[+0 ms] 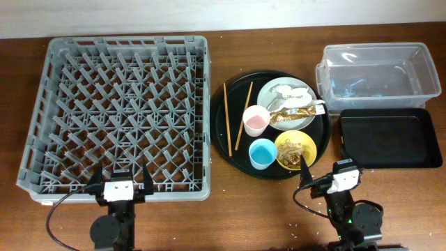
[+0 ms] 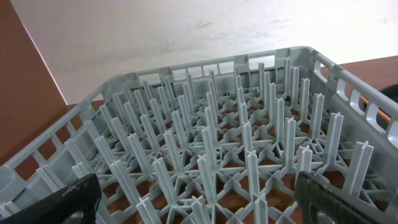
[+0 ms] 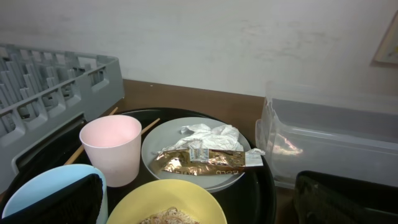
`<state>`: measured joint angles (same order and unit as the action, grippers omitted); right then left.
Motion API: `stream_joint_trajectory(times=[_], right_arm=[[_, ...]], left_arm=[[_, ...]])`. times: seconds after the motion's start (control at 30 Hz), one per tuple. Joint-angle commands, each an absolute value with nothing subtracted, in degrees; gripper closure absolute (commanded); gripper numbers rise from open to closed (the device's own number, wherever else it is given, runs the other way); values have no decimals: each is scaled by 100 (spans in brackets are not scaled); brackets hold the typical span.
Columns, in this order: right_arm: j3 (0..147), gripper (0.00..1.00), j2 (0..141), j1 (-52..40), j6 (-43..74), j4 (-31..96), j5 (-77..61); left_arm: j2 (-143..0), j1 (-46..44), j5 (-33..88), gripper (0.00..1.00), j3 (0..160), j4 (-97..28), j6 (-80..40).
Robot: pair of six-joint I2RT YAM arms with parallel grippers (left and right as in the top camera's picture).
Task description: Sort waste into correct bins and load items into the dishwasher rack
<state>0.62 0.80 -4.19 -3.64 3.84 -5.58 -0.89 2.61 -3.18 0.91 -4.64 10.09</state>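
Observation:
The grey dishwasher rack (image 1: pixel 118 111) fills the left of the table and is empty; it also fills the left wrist view (image 2: pixel 211 137). A round black tray (image 1: pixel 240 157) holds two chopsticks (image 1: pixel 227 120), a pink cup (image 1: pixel 256 120), a light blue cup (image 1: pixel 262 153), a yellow bowl (image 1: pixel 295 149) with tan food scraps, and a grey-white plate (image 1: pixel 268 94) with a white napkin (image 1: pixel 287 92) and a gold wrapper (image 1: pixel 293 113). My left gripper (image 1: pixel 119 183) is open at the rack's near edge. My right gripper (image 1: pixel 327 178) is open just near the yellow bowl (image 3: pixel 168 205).
A clear plastic tub (image 1: pixel 380 73) stands at the back right, with a shallow black rectangular tray (image 1: pixel 390 137) in front of it. In the right wrist view the pink cup (image 3: pixel 112 149), plate (image 3: pixel 155 152), wrapper (image 3: pixel 199 162) and tub (image 3: pixel 329 143) show ahead.

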Motion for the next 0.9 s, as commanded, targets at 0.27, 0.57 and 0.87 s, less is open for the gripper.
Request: stream_joint_trajectory(times=[0.27, 0.57, 0.87], right_arm=[[32, 2, 36, -449, -340, 325, -554], [32, 2, 36, -449, -340, 213, -578], [1026, 2, 40, -449, -340, 388, -893]], left_arm=[[-30, 290, -235, 1, 54, -456, 1081], [-30, 290, -235, 1, 54, -456, 1081], [-30, 290, -235, 1, 54, -456, 1081]])
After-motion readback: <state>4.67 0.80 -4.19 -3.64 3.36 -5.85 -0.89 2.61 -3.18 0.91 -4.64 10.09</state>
